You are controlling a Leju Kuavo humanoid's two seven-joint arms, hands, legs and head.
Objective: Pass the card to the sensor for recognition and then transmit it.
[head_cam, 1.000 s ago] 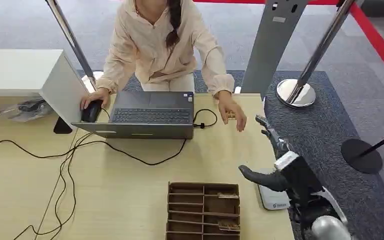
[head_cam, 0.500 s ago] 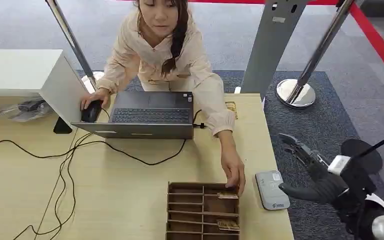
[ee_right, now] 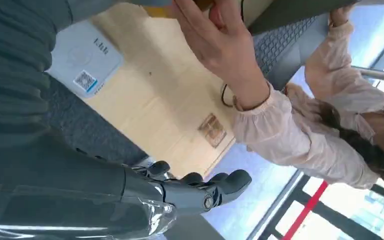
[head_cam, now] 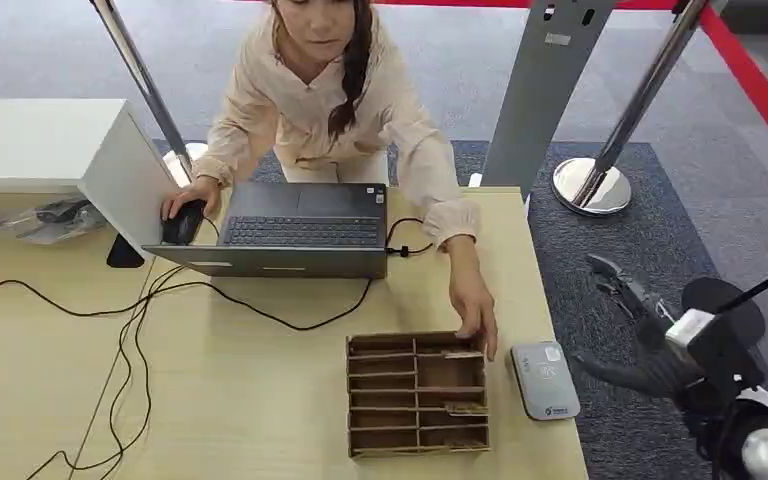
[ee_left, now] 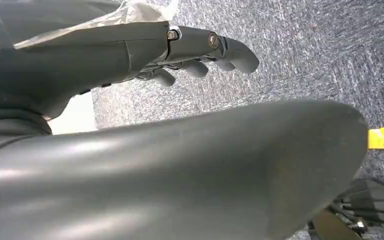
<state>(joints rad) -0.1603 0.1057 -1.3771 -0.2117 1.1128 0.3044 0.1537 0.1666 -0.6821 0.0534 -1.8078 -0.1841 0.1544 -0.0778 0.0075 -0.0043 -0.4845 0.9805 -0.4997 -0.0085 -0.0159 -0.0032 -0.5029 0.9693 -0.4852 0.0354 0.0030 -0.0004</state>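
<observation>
The right hand [head_cam: 650,345] hangs off the table's right edge above the carpet, fingers spread and holding nothing; the left hand [ee_left: 195,55], also over carpet, has loosely extended fingers and is empty. The card [ee_right: 212,130] lies near the table's far right edge. The sensor [head_cam: 544,379] sits by the right edge, just beside the cardboard divider box [head_cam: 417,393], whose far right corner a person's hand [head_cam: 473,305] touches.

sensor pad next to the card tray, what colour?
Light grey sensor pad, with a small blue mark near one end; clearest in the head view.
</observation>
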